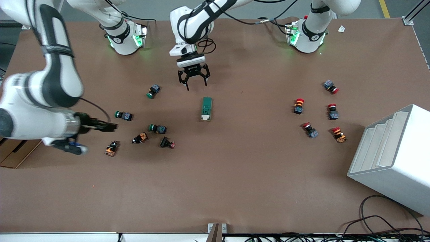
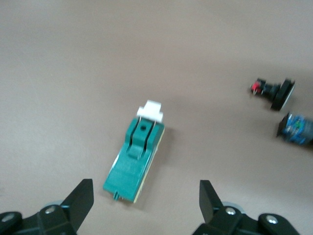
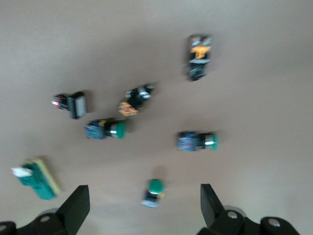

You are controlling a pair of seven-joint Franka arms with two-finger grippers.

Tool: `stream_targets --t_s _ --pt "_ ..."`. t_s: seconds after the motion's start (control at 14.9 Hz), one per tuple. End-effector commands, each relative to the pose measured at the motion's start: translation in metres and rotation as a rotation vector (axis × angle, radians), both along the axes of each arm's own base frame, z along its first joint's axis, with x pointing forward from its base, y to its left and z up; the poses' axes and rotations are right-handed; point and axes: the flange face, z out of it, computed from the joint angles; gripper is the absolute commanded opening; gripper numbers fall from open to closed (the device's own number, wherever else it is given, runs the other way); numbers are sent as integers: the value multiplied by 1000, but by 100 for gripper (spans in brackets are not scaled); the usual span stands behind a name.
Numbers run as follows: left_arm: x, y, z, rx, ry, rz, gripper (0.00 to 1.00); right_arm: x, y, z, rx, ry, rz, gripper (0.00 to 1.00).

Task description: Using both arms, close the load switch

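The load switch [image 1: 207, 108], a dark green block with a white lever at its end nearer the camera, lies flat in the middle of the brown table [image 1: 235, 174]. My left gripper [image 1: 194, 79] is open and empty, up over the bare table just off the switch's green end. In the left wrist view the switch [image 2: 139, 156] lies ahead of the gripper [image 2: 146, 203], between the lines of the two fingers. My right gripper [image 1: 112, 126] hangs high over the push buttons toward the right arm's end. It is open and empty in the right wrist view [image 3: 144, 205], which shows the switch [image 3: 36, 178] at its edge.
Several green-capped and orange push buttons [image 1: 158, 128] lie toward the right arm's end, and several red-capped ones [image 1: 332, 111] toward the left arm's end. A white stepped box [image 1: 393, 158] stands at the left arm's end. Cables [image 1: 379, 225] lie by the near edge.
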Motion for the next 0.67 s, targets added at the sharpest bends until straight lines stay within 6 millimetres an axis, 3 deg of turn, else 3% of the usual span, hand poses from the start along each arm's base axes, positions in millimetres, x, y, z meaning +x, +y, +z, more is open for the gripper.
stream_targets --t_s 0.0,0.2,0.4,0.47,0.6 --pt "53 26 90 -56 92 28 97 2 -22 35 -68 -5 139 100" --pt "116 71 164 -109 183 42 99 0 -41 56 -128 12 151 100" --pt "180 121 224 -135 308 76 99 -9 -60 82 -143 -2 95 100" --pt "201 141 240 -122 363 70 99 -9 -66 89 -142 -14 94 100" --pt "241 188 247 -86 436 45 100 -12 -90 108 -132 -17 59 100"
